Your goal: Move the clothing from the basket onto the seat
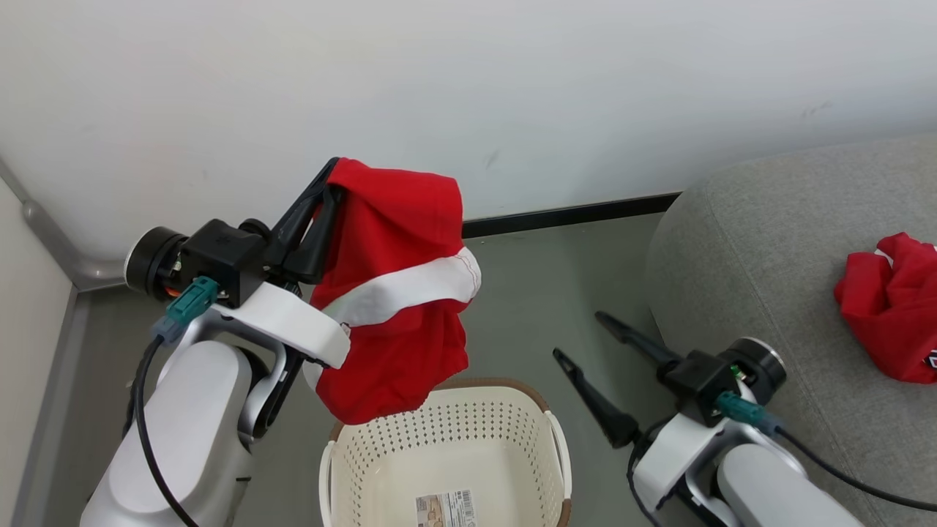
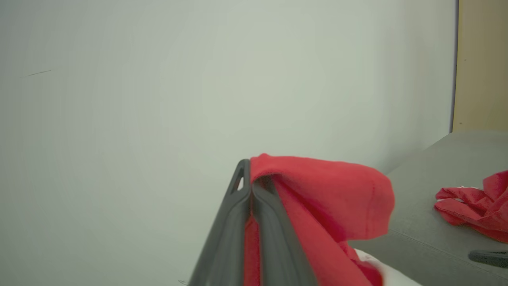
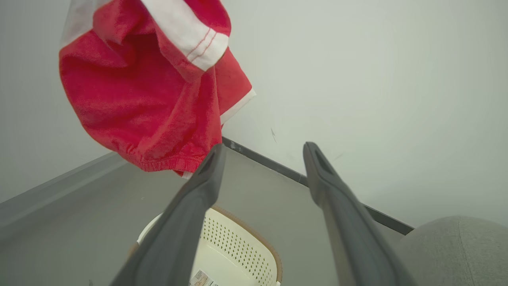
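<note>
Head view: pinches garment [image 1: 395, 293] by thin fold in left gripper [image 1: 333, 167], with right gripper [image 1: 578, 334] spread empty; may slip before sofa [image 1: 768, 241].

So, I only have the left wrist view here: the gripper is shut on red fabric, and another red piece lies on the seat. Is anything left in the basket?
Observer: In the head view, the part of the basket that shows has nothing in it; the label on its bottom lies bare.
Operator: There's a dark fingertip at my lower right. Is that gripper holding anything?
Observer: No. The right gripper is open and empty, between the basket and the seat.
</note>
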{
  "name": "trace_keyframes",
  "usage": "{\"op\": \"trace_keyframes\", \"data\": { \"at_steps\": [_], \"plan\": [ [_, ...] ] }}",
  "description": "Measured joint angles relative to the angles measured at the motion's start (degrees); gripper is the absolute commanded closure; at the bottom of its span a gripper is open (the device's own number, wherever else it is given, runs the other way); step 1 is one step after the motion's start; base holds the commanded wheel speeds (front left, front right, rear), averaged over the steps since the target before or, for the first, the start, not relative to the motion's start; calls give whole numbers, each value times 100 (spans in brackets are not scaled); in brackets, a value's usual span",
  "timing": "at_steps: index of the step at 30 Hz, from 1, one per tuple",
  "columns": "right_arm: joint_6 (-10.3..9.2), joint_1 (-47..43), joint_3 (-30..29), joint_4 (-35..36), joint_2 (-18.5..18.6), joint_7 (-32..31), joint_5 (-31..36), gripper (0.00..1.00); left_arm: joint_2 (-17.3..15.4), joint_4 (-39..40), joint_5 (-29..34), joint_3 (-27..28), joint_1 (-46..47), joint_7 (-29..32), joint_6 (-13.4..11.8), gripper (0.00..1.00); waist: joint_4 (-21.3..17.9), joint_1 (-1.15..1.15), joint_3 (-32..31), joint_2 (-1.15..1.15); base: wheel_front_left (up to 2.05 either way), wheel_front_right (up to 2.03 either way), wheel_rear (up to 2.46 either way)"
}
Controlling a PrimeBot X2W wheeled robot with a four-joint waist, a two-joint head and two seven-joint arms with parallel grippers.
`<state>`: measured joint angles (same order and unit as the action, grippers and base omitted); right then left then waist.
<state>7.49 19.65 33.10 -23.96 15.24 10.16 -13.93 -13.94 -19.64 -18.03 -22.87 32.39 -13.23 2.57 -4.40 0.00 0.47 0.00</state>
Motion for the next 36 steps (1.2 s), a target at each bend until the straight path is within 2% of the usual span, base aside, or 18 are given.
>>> {"op": "trace_keyframes", "data": {
  "at_steps": [6, 21, 36],
  "plan": [
    [0, 82, 469, -78, 124, -125, -231, 0, 47, 158, -8, -96, 91, 21, 62, 100, -7, 0, -80, 0, 0, 0, 0],
    [0, 1032, 1461, -487, 500, -417, -810, 0, 221, 342, -52, -381, 233, 113, 208, 100, 60, 0, -152, 0, 0, 0, 0],
    [0, 1642, 2552, -820, 515, -497, -1651, 0, 381, 556, -52, -699, 338, 144, 307, 100, 268, 0, -167, 0, 0, 0, 0]
  ]
}}
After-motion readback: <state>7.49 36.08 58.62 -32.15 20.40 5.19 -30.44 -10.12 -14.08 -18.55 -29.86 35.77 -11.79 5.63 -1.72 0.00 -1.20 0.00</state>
